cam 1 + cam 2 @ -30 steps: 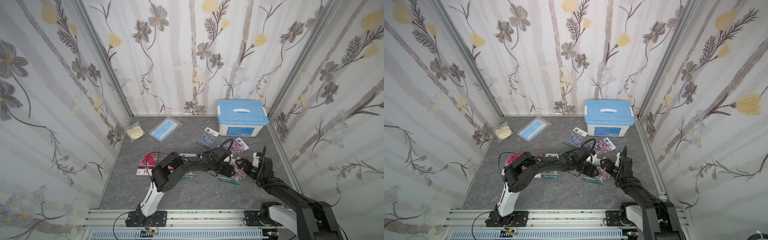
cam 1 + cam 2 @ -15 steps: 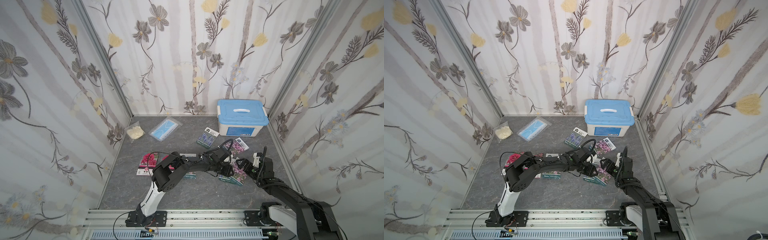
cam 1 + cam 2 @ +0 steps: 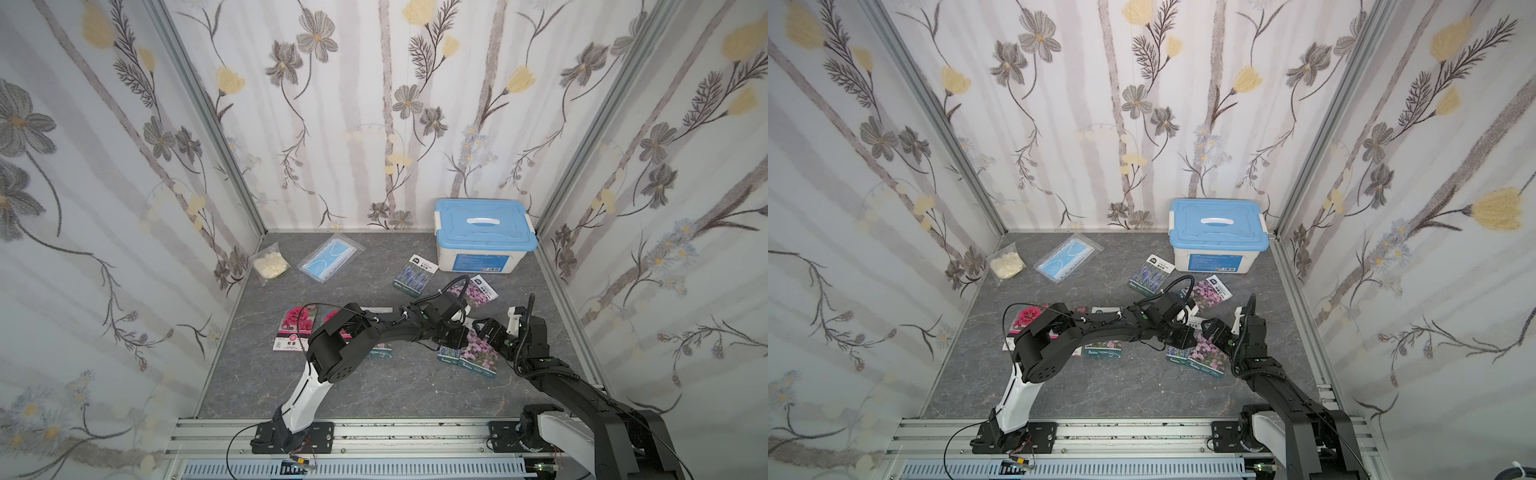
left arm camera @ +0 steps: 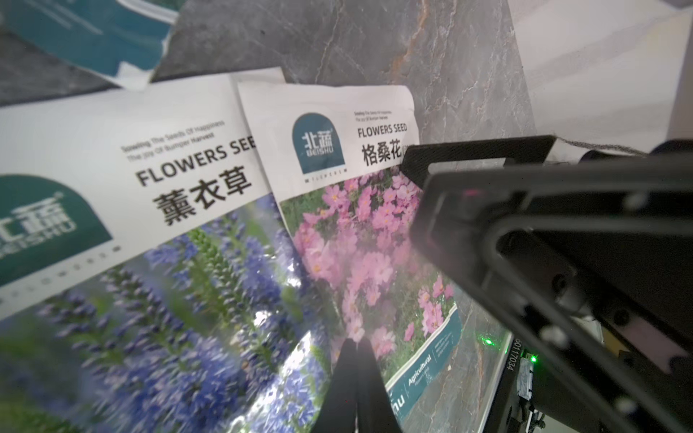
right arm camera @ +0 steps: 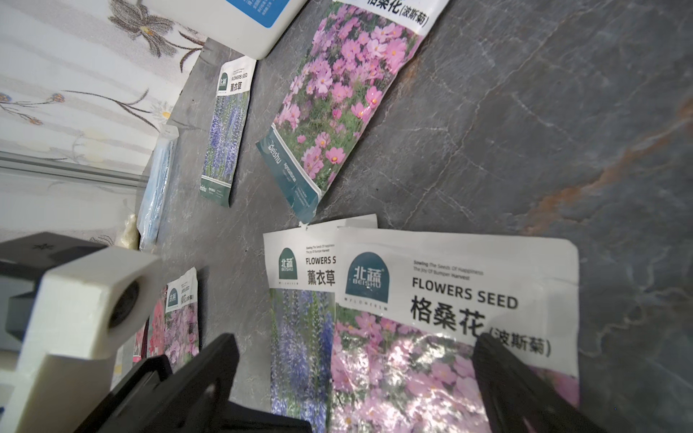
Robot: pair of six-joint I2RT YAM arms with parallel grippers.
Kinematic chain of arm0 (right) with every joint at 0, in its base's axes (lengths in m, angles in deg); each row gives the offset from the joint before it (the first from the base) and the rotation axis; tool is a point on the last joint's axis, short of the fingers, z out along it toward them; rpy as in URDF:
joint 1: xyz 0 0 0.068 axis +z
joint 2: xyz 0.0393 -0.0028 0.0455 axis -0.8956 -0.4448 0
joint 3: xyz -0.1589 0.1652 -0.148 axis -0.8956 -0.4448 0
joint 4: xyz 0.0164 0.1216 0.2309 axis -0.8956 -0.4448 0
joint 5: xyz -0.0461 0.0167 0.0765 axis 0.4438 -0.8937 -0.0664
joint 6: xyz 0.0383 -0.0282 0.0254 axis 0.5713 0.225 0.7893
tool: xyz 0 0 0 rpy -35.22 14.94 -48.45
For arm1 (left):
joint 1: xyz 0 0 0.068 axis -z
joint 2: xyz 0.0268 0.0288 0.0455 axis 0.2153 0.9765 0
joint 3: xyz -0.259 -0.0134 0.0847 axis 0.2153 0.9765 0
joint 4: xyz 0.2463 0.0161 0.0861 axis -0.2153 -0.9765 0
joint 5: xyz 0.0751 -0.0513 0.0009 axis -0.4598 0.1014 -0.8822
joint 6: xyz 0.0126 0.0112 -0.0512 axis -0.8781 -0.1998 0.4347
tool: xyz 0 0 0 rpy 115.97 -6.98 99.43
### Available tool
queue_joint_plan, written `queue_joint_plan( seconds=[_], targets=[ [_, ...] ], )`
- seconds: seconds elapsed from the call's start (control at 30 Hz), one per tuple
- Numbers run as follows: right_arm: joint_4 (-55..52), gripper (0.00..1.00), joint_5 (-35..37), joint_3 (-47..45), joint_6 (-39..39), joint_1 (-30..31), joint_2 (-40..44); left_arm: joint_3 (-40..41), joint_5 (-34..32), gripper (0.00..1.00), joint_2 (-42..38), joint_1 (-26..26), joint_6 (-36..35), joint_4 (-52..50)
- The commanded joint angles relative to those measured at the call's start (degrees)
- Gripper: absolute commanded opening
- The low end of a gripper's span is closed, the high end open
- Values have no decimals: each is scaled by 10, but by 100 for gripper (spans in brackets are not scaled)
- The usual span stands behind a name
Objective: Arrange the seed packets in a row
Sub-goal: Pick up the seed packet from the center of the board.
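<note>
Closure: black left gripper (image 4: pixel 354 360) has clamped tight over the seam where the pink-flowered seed packet (image 4: pixel 360 232) overlaps the lavender-blue seed packet (image 4: pixel 168 281) (edge pinched? cannot tell), near the right edge of the grey marbled desk (image 3: pixel 374 395); right gripper (image 5: pixel 354 339) gapes astride the pink one. Separation looks next.

Blue-lidded box (image 3: pixel 484 224) sits rear right; bagged face mask (image 3: pixel 331 257) lies beside cream-filled bag (image 3: pixel 270 266)

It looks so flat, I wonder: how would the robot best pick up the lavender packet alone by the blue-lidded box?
Probably from above, pinching the lavender packet at its teal-banded short end, away from the box. It lies flat, so only an edge offers purchase, and that end has bare floor around it.
</note>
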Motion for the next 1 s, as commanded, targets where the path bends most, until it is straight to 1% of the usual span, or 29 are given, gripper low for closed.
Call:
queue_joint_plan(
  seconds=[0.0,0.2,0.33,0.4,0.47,0.57,0.6,0.7,0.87,0.97],
  targets=[
    [-34,100,17,1,1,0,14,-9,7,0,4,1,-1,16],
    [-62,100,30,5,-5,-1,49,-17,5,0,8,2,-3,7],
    [-66,100,29,7,-7,-2,55,-17,-5,1,1,2,-10,-6],
    [-64,100,28,9,-7,-2,47,-17,-7,19,2,1,-11,-7],
    [-59,100,24,10,-6,-2,38,-16,-8,40,4,2,-12,-7],
    [-52,100,17,11,-4,-3,22,-12,-10,50,5,2,-14,-7],
    [-50,100,15,12,-3,-3,15,-13,-9,52,6,1,-15,-7],
    [-46,100,9,14,-3,-4,1,-14,-1,52,13,2,-14,-4],
    [-44,100,7,13,0,-6,-5,-16,7,50,25,2,-9,5],
    [-39,100,0,11,4,-9,-7,-15,12,47,29,2,-6,12]
  ],
)
